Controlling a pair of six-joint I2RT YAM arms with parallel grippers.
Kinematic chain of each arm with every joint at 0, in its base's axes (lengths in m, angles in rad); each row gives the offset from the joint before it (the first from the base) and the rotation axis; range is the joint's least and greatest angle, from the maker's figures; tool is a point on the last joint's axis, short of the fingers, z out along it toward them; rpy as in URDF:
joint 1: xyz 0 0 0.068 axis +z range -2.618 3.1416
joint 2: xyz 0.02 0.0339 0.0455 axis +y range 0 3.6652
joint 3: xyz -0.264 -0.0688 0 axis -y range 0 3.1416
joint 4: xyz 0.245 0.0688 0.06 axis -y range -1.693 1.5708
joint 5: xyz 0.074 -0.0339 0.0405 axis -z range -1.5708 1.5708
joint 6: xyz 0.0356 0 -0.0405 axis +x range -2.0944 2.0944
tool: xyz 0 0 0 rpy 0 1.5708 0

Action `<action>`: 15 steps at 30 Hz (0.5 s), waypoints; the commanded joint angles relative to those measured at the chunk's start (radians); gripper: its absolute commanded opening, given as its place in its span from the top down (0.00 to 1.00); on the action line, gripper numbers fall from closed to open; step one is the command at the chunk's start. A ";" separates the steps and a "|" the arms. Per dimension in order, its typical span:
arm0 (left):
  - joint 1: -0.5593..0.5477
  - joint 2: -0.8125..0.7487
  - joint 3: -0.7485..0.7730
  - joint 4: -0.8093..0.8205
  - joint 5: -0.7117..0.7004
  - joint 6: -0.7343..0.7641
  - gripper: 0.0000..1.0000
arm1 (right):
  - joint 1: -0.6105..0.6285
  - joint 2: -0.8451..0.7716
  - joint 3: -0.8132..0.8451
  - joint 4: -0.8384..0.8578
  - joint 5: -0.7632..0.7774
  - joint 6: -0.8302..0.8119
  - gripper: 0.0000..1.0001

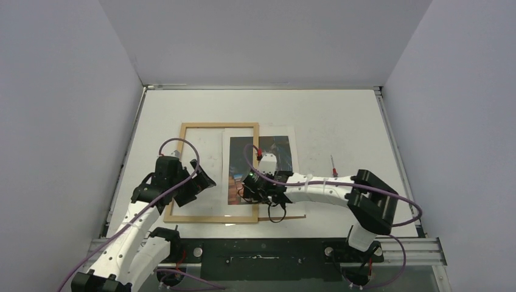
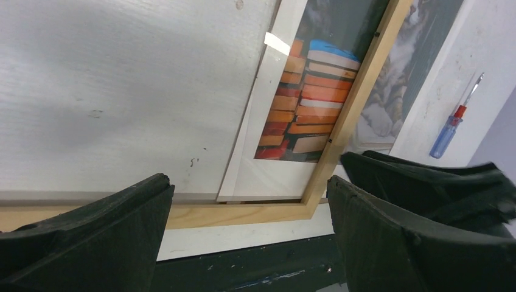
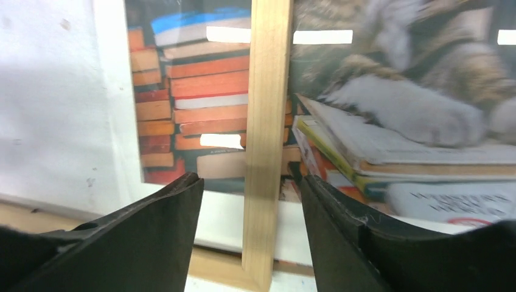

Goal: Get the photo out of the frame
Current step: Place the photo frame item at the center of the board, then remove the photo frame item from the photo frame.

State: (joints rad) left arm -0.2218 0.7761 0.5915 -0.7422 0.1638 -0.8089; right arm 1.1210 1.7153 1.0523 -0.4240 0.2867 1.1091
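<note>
The frame's (image 1: 219, 125) right rail is straddled by the open right gripper (image 3: 246, 182), the left gripper (image 2: 249, 182) also open. The half-freed photo (image 1: 277, 152) must be drawn rightward.

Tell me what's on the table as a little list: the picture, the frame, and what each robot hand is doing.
frame: light wood, lying flat on the table
photo: a cat and stacked books; partly inside the frame, partly sticking out under its right rail
left gripper: open, above the frame's near-left part, holding nothing
right gripper: open, one finger on each side of the frame's right rail
other thing: screwdriver, lying to the right of the photo
</note>
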 commanded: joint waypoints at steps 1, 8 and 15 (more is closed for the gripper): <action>0.000 0.035 -0.039 0.185 0.124 -0.014 0.03 | -0.008 -0.224 -0.040 -0.093 0.121 -0.032 0.37; -0.034 0.104 -0.083 0.326 0.224 0.014 0.03 | -0.153 -0.561 -0.314 -0.203 0.066 -0.019 0.26; -0.164 0.192 -0.078 0.402 0.169 0.002 0.03 | -0.314 -0.773 -0.513 -0.175 -0.149 -0.022 0.26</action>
State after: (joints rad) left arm -0.3237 0.9295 0.5014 -0.4492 0.3439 -0.8078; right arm 0.8680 1.0065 0.5961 -0.6003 0.2726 1.0889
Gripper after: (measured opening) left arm 0.971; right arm 0.752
